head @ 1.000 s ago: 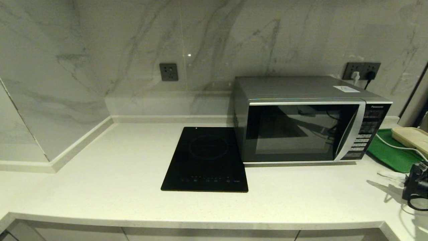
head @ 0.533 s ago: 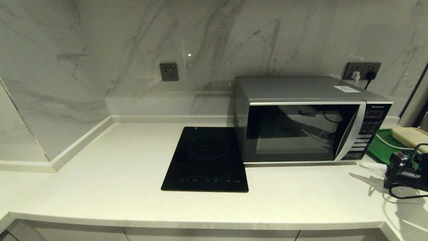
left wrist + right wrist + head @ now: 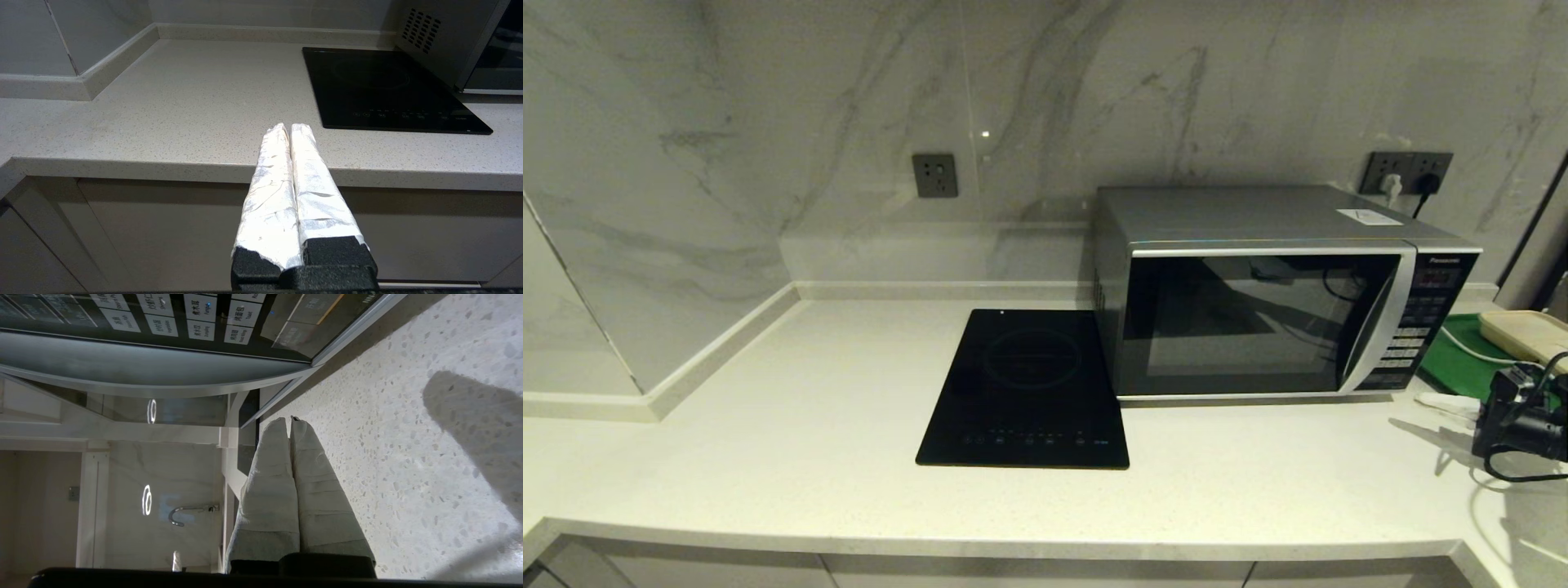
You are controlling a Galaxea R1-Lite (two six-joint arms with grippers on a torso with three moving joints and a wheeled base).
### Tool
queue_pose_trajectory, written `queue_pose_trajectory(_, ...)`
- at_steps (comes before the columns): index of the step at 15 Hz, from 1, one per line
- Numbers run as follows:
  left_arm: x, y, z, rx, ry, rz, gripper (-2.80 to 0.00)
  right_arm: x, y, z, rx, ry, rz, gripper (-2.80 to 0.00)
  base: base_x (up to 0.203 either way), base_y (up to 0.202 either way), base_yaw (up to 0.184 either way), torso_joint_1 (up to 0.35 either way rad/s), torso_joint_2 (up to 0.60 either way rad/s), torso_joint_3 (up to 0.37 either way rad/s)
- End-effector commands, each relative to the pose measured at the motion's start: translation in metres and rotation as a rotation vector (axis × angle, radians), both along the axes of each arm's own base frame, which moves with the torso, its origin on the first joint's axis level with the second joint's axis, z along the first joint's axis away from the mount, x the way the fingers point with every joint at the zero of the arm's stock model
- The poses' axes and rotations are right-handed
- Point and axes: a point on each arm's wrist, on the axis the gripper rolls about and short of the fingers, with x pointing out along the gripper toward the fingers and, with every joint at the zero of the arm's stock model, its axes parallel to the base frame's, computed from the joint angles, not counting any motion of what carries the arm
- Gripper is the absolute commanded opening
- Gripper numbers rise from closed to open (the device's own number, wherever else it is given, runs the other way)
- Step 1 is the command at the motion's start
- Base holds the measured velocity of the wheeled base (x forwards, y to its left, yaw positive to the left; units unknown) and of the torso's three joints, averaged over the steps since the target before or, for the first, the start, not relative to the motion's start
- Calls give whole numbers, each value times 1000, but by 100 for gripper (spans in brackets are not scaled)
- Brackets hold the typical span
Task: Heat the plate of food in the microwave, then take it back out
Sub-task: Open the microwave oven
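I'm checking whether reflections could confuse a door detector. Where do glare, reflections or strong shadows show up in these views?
Head view: the microwave door glass mirrors the room, and the right gripper casts a shadow on the countertop. Right wrist view: door glass reflects ring-shaped lights; a dark shadow crosses the counter. Left wrist view: the left gripper wrapping shines bright under the light.

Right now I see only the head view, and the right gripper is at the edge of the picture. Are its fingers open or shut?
Observer: Shut and empty. The right gripper points at the lower front corner of the microwave, near the button panel.
Operator: And the left gripper? I cannot see it.
Observer: The left gripper is shut too and empty, in front of the edge of the counter, pointing toward the cooktop.
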Motion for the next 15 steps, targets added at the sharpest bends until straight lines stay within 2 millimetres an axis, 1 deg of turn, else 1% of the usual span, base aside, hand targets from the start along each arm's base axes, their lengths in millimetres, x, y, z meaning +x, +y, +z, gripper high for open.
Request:
queue_pose_trajectory(1, 0, 0, 0, 0, -1, 0, -280, -1, -2, -3, 0, 6, -7, -280, 0, 0, 0, 0, 0, 0)
queue_pose_trajectory(5, 0, 0, 0, 0, -1, 0, -280, 1, -3, -2, -27, 17, -19, -280, 0, 0, 0, 0, 0, 0)
queue_pose_trajectory(7, 0, 0, 0, 0, -1, 0, -280, 3, -5, 4, -42, -2, -18, -280, 0, 0, 0, 0, 0, 0)
queue_pose_trajectory(9, 0, 0, 0, 0, -1, 0, -280, 5, -6, 16, -95, -58, -13, -280, 0, 0, 0, 0, 0, 0)
queue_pose_trajectory(12, 0, 0, 0, -1, -1, 1, -280, 6, -7, 37, -298, -261, 26, -280, 0, 0, 0, 0, 0, 0)
queue_pose_trajectory(13, 0, 0, 0, 0, -1, 0, -280, 3, -7, 46, -353, -311, 33, -280, 0, 0, 0, 0, 0, 0)
queue_pose_trajectory(15, 0, 0, 0, -1, -1, 1, -280, -12, -9, 62, -402, -326, 14, -280, 0, 0, 0, 0, 0, 0)
